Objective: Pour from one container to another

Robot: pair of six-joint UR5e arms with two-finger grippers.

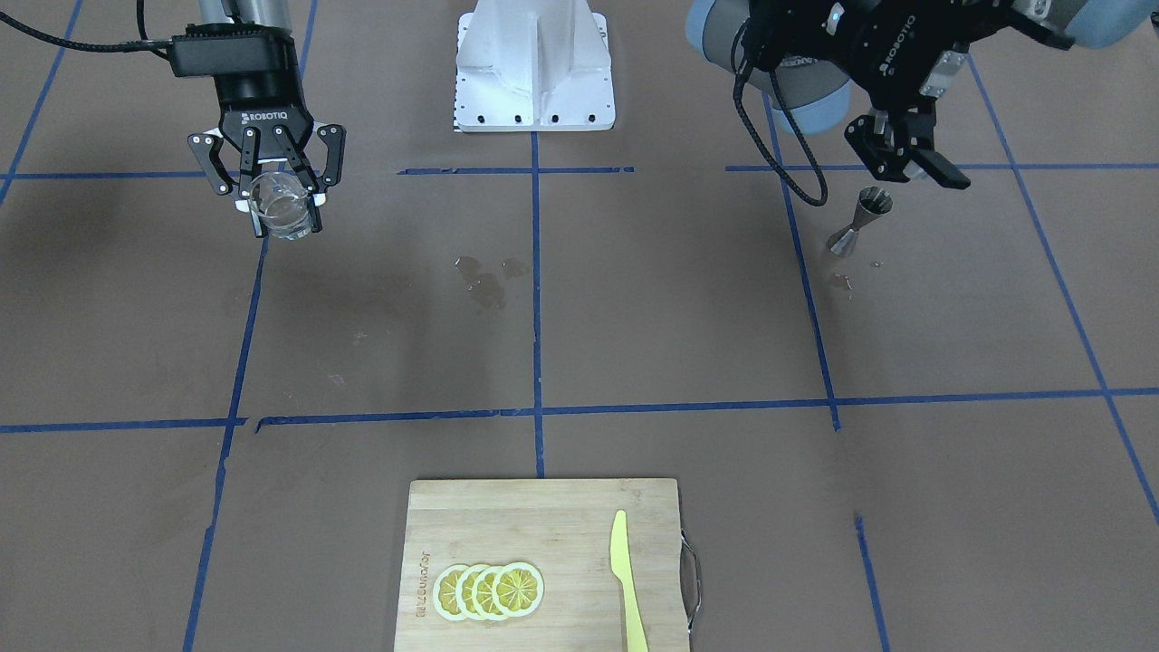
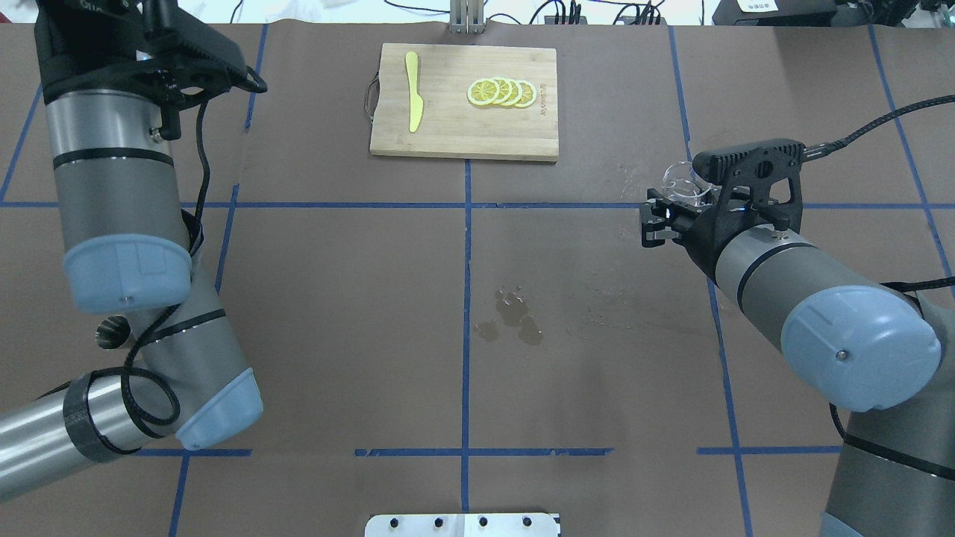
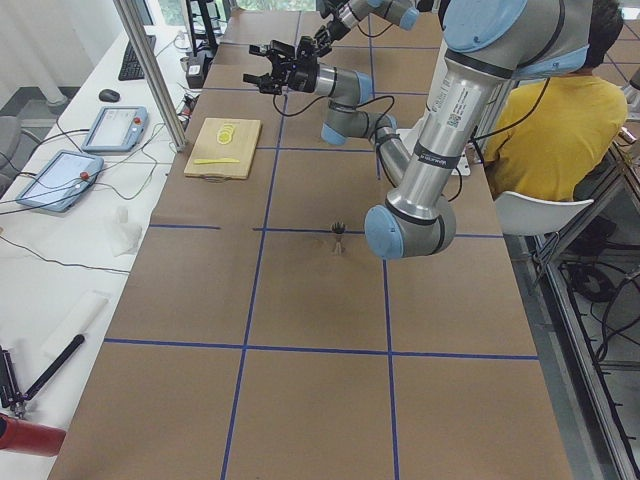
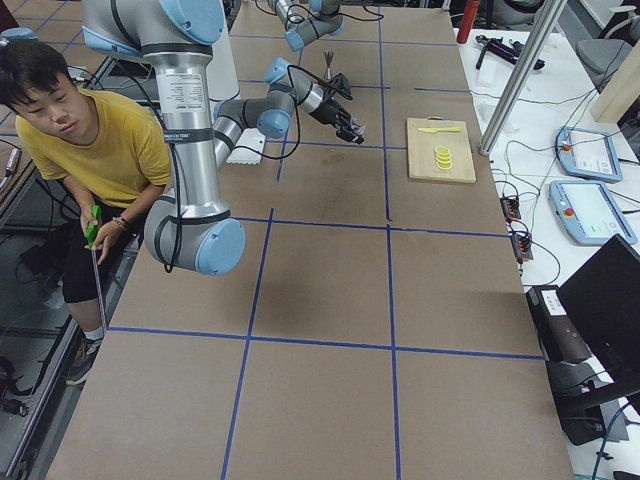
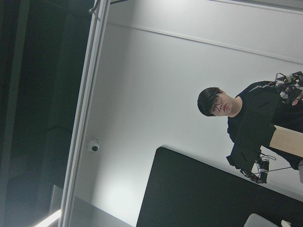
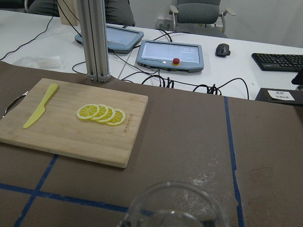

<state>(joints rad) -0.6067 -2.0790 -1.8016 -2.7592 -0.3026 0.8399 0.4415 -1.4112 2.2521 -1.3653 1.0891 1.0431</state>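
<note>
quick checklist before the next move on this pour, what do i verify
1. Grip of right claw on glass cup: ok, shut around it.
2. Grip of left claw on jigger: not ok, it hangs open high above it.
3. The jigger upright: ok.
4. Liquid inside the jigger: cannot tell.
5. Dry table: not ok, puddles near the middle.
6. Both arms apart from cutting board: ok.
</note>
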